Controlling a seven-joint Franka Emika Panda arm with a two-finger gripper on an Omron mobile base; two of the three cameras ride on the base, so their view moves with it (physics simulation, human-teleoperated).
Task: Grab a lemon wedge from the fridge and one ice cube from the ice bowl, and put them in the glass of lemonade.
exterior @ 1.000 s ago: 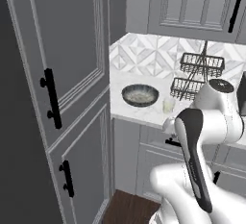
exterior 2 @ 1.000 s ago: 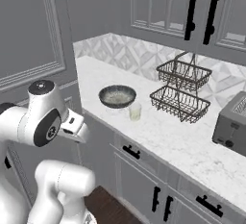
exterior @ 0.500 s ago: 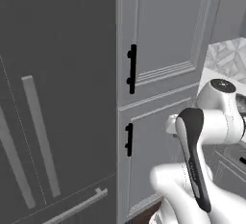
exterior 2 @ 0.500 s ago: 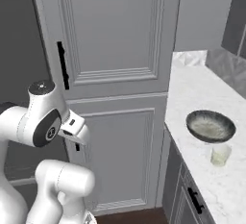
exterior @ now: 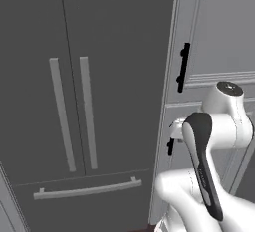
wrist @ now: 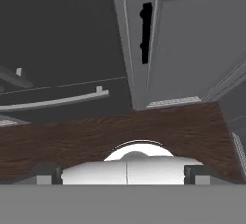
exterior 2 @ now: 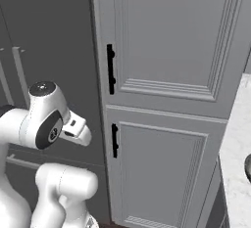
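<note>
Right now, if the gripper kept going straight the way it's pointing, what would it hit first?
Probably the dark wood floor. The hand view looks down at it, with the fridge drawer front and the cabinet base beyond. Depth is unclear.

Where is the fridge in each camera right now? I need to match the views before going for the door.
Left base view: the fridge takes the left and centre, silver bar handles upright.
Right base view: the fridge is a dark strip at far left, behind the arm.
Hand view: the fridge is upper left, drawer handle below.
Shared landmark: the light grey cabinet at its right edge.
</note>
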